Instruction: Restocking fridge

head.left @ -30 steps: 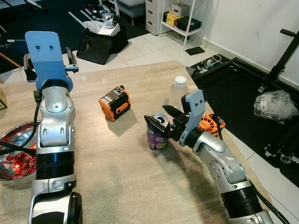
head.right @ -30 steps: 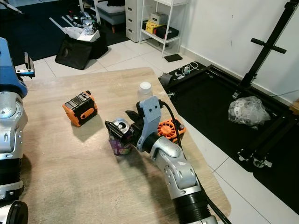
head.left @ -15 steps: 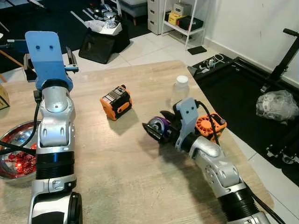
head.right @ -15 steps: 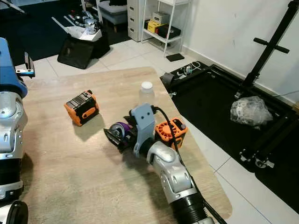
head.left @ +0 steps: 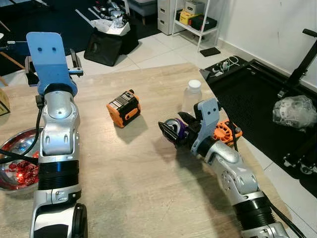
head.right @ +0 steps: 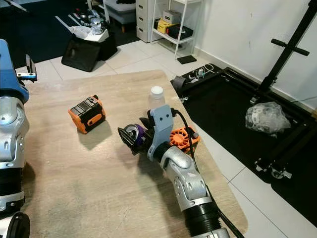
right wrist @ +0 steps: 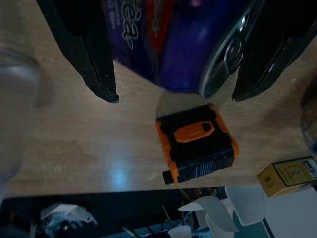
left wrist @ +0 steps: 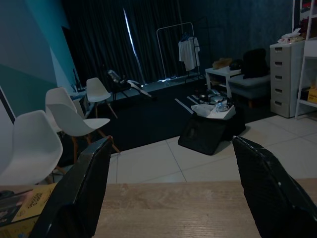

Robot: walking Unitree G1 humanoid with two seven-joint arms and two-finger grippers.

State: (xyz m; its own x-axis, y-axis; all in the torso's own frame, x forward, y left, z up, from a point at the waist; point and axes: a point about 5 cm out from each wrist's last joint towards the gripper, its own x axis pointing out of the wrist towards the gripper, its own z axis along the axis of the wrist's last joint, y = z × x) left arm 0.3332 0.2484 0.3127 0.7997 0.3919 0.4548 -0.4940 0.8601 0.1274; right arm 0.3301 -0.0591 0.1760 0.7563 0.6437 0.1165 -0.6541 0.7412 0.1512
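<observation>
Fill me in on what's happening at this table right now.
The right gripper holds a purple drink can tipped on its side just above the wooden table, beside a clear plastic bottle. An orange and black battery pack lies further along the table. The left gripper, raised by the table's far edge, is open and empty.

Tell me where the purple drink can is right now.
The purple drink can lies sideways in the right gripper, its jaws closed on it above the wooden table, between the orange-and-black battery pack and the clear plastic bottle.
</observation>
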